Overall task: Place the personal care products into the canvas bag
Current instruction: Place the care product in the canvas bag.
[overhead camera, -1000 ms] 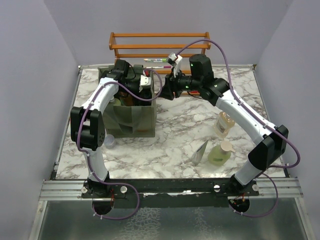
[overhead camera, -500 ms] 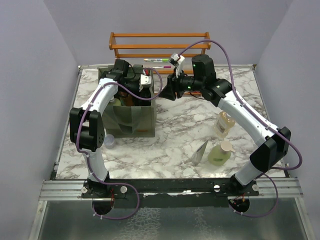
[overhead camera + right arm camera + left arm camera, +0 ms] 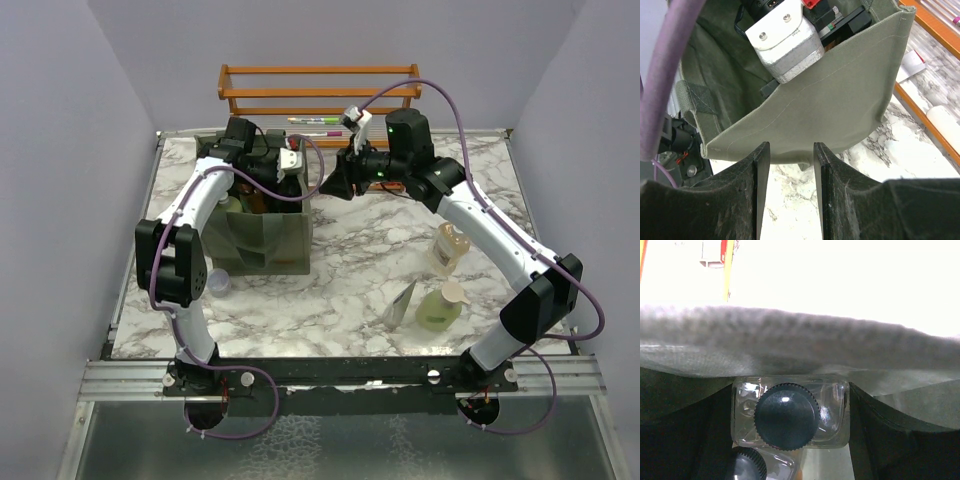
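1. Change from the earlier view: the right arm sits almost where it was a second ago. The left arm's elbow has shifted slightly left. The canvas bag point(image 3: 262, 240) and the products on the marble table point(image 3: 360, 260) have not moved.
2. Left arm: rises from its base, folds at the elbow, and reaches forward with the wrist bent down into the bag's mouth.
3. Left gripper point(image 3: 791, 405): jaws wide, pressed against both sides of a clear bottle point(image 3: 790, 437) with a black cap, inside the bag. A second black cap point(image 3: 746, 464) lies just below.
4. Right arm: stretched forward and leftward, gripper pointing at the bag's right wall.
5. Right gripper point(image 3: 789, 150): fingers apart with nothing between them, just beside the fabric; contact cannot be told.
6. On the table, right of the bag: amber pump bottle point(image 3: 449, 250), pale green pump bottle point(image 3: 438, 308), grey pouch point(image 3: 402, 303).
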Controlling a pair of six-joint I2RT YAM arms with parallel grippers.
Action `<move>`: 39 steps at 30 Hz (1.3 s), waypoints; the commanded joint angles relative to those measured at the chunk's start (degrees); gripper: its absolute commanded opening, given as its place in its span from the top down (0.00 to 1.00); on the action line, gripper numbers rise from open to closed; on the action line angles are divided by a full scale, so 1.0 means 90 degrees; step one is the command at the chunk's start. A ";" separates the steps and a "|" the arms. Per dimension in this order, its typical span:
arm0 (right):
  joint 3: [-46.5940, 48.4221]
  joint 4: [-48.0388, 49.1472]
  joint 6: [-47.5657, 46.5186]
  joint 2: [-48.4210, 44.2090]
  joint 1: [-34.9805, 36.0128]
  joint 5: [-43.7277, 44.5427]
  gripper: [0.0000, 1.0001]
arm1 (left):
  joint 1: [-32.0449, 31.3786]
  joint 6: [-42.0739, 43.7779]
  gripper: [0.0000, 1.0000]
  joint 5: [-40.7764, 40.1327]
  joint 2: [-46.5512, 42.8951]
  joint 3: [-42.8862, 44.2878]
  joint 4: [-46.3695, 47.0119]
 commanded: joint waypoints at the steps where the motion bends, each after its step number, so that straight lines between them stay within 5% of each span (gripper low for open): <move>1: -0.0087 0.0103 -0.0079 -0.0240 -0.0045 -0.0082 0.59 | 0.0078 0.0020 0.35 0.0281 -0.0611 0.0125 0.0443; 39: -0.0221 0.0012 -0.0447 -0.0742 -0.0172 0.0253 0.57 | 0.0196 -0.0545 0.34 -0.0223 -0.2148 -0.0068 0.0475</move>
